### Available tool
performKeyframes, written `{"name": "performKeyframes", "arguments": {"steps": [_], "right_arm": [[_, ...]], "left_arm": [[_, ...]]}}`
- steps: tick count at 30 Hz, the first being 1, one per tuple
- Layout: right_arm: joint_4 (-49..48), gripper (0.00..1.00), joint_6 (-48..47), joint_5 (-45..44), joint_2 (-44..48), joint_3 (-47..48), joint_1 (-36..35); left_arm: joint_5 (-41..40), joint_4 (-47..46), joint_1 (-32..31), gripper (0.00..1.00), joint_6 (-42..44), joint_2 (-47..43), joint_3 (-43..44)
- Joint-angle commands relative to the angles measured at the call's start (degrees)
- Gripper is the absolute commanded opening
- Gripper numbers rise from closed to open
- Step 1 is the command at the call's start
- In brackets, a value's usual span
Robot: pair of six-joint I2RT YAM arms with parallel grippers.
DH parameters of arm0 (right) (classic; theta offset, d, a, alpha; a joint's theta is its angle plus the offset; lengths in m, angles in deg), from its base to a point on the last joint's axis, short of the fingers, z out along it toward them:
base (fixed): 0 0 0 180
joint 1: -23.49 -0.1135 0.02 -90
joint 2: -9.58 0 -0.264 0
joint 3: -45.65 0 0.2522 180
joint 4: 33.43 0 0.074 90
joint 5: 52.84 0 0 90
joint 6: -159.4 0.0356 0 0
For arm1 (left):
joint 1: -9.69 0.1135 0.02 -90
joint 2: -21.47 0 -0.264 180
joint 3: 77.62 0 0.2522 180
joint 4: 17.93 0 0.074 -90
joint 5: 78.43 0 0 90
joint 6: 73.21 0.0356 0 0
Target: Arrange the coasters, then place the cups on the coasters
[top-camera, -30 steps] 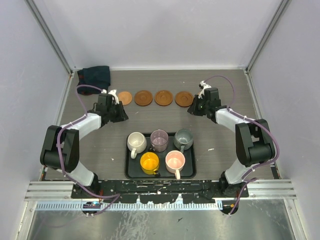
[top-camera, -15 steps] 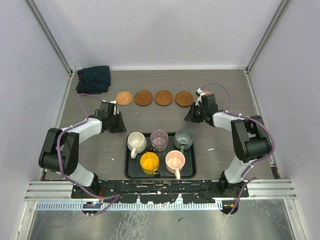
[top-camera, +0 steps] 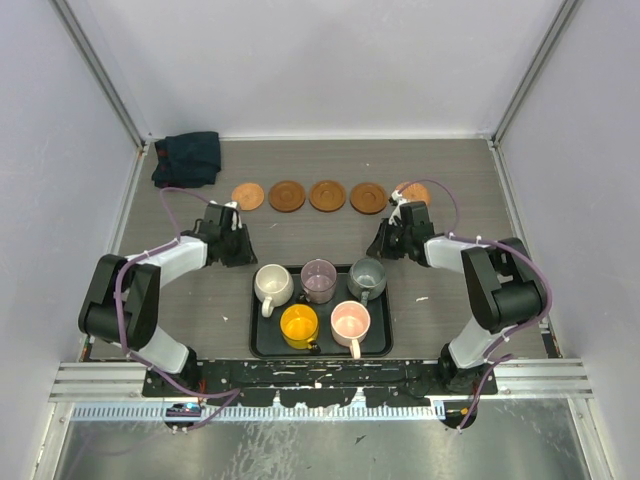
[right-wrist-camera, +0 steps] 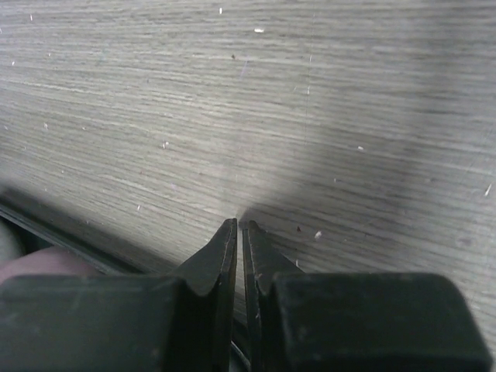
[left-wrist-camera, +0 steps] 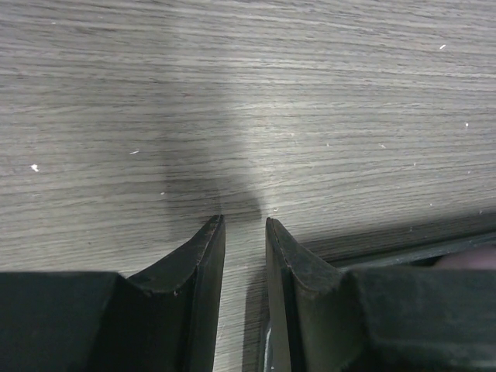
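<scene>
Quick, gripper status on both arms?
Left gripper: narrowly open, holding nothing.
Right gripper: closed, holding nothing.

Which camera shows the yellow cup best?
The top external view: the yellow cup sits fully visible on the black tray. Both wrist views show tabletop and a tray edge, not this cup.

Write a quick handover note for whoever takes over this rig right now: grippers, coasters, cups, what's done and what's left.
Left gripper: slightly open, empty, over bare table by the black tray.
Right gripper: shut, empty, over bare table by the tray's other side.
Coasters: five in a row along the far side.
Cream cup, mauve cup, grey-green cup, yellow cup and pink cup all sit on the tray.
Done: coasters look arranged. Left: all five cups onto coasters.
</scene>
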Motion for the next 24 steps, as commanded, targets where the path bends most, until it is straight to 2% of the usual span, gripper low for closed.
{"name": "performKeyframes", "arguments": {"steps": [1,16,24], "right_arm": [[0.72,0.14,0.08,-2.24,3.15,-1.95,-0.53],[1.56,0.14,0.15,-3.30,5.08,-3.47,-0.59],[3.50,0.14,-0.72,-6.08,8.97,-2.52,-0.58]], "left_arm": [[1.66,-2.25,-1.01,0.29,-0.56,0.99,0.44],[3.34,-3.75,-2.38,0.29,-1.12,1.58,0.97],[3.71,-5.22,-2.48,0.29,-0.94,1.32,1.80]]}}
